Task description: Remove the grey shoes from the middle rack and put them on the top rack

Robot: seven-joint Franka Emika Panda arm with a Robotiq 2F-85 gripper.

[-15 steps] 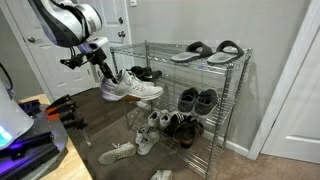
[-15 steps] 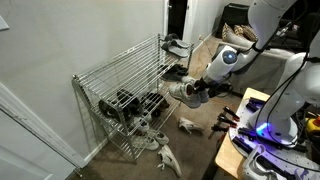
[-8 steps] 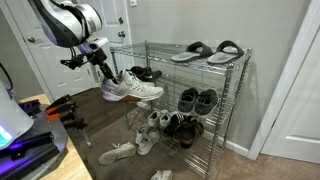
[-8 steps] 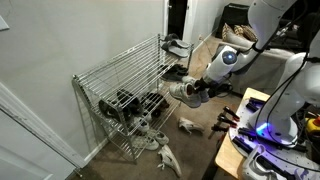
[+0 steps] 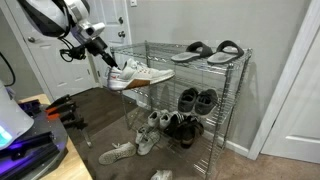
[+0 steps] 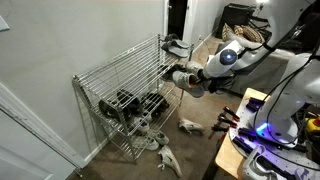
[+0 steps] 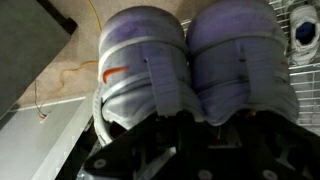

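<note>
The chrome wire shelf unit (image 5: 232, 95) stands against the wall. Two slide sandals (image 5: 192, 51) lie on its top rack (image 5: 158, 49) toward the far end; the near end is bare grid. Dark shoes (image 5: 197, 100) sit on the middle rack (image 5: 222, 113). The grey shoes (image 5: 140, 75) hang side by side in the air in front of the unit, lower than the top rack. The pincer (image 5: 108, 62) is clamped on their heels. Loose sneakers (image 5: 118, 153) lie on the floor below.

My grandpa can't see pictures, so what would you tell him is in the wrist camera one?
Two grey shoes fill the picture side by side, gripped by the dark gripper at the bottom edge. A bit of wire shelf shows in the top right corner, tan floor at the left.
</note>
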